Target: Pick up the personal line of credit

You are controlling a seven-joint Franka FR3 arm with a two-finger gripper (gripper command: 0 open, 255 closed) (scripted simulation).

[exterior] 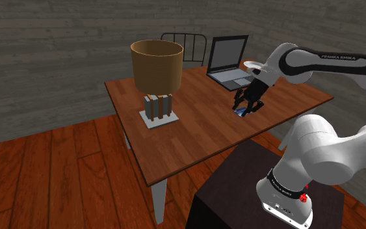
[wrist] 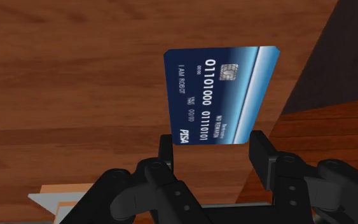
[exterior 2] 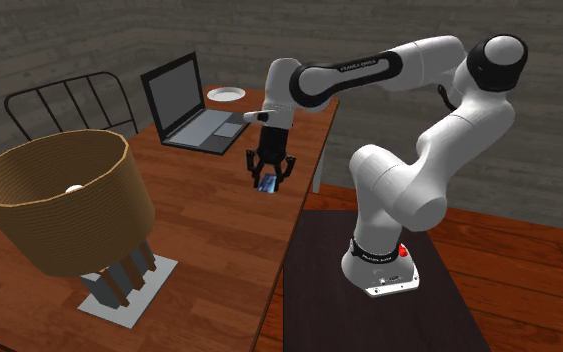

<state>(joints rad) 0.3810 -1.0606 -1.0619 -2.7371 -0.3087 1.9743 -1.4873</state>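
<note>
We see one dish-like container: a white plate (exterior 2: 227, 94) on the wooden table (exterior: 194, 133), just behind the open laptop (exterior 2: 191, 108). Its top reads plain white. The lamp (exterior: 156, 65), with a brown drum shade open at the top, stands on a pale flat base on the far side of the table from the arm. A bulb shows inside the shade in the second exterior view. A dark metal chair (exterior: 186, 40) sits behind the table.

The task's thing is a dark blue bank card (wrist: 219, 89) with a chip, white digits and a lighter blue band. The gripper (wrist: 212, 143) has it: the two black fingers (wrist: 166, 153) are clamped on the card's near end, one on each long edge. The long axis runs straight out from the fingertips, and the printed number runs along that axis. The printed face is turned toward the wrist camera.

In the shoulder view the gripper (exterior: 245, 107) and card (exterior: 242, 112) are low over the table, in front of the laptop and near the edge by the stand (exterior: 240, 188). In the second exterior view the card (exterior 2: 267, 183) hangs tilted below the gripper (exterior 2: 268, 172). We cannot tell whether its far end touches the wood.
</note>
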